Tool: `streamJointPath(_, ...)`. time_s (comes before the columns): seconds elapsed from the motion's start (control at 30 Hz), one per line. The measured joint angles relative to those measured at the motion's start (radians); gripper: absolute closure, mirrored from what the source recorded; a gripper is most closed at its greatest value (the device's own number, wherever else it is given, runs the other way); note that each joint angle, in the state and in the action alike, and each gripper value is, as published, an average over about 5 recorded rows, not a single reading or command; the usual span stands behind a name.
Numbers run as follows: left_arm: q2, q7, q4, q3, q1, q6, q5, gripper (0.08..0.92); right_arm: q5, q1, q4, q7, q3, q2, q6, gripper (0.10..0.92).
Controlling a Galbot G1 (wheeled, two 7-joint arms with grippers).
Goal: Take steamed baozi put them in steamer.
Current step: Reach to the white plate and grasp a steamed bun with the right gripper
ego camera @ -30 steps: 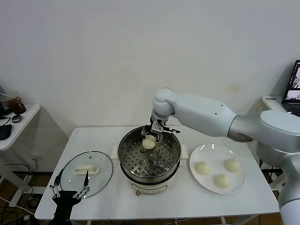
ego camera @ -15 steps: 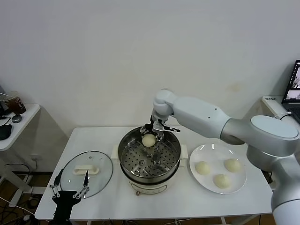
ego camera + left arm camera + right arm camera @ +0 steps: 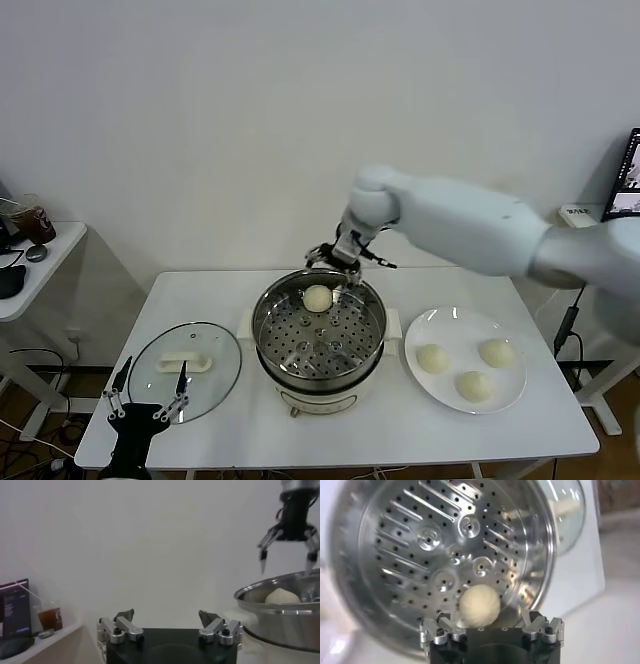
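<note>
In the head view, the right pincer hangs open and empty above the far rim of the steamer at frame centre, one bun on its tray, three buns on the plate at right. The left pincer is spread open at lower left by the glass lid on the counter. In the right wrist view, the bun lies on the perforated tray, between the open fingers.

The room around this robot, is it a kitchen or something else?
Probably a lab or office set up as a kitchen test: a steamer and a plate sit on a plain white table, with a computer screen beside it.
</note>
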Motion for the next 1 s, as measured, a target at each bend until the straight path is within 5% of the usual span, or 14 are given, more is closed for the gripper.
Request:
streamJointPath(0.37, 0.012, -0.016, -0.012, 0.007, -0.012, 0.063, 0.011, 0.177, 0.094, 0.058, 0.239, -0.069, -0.06, -0.329, -0.389, 0.203)
streamJointPath(0.67, 0.004, -0.015, -0.008, 0.006, -0.014, 0.073, 0.028, 0.177, 0.022, -0.109, 0.284, -0.108, 0.014, -0.501, -0.455, 0.203)
streamJointPath(1.0, -0.011, -0.021, -0.016, -0.01, 0.0, 0.061, 0.053, 0.177, -0.102, -0.384, 0.215, -0.086, 0.206, -0.515, -0.467, 0.203)
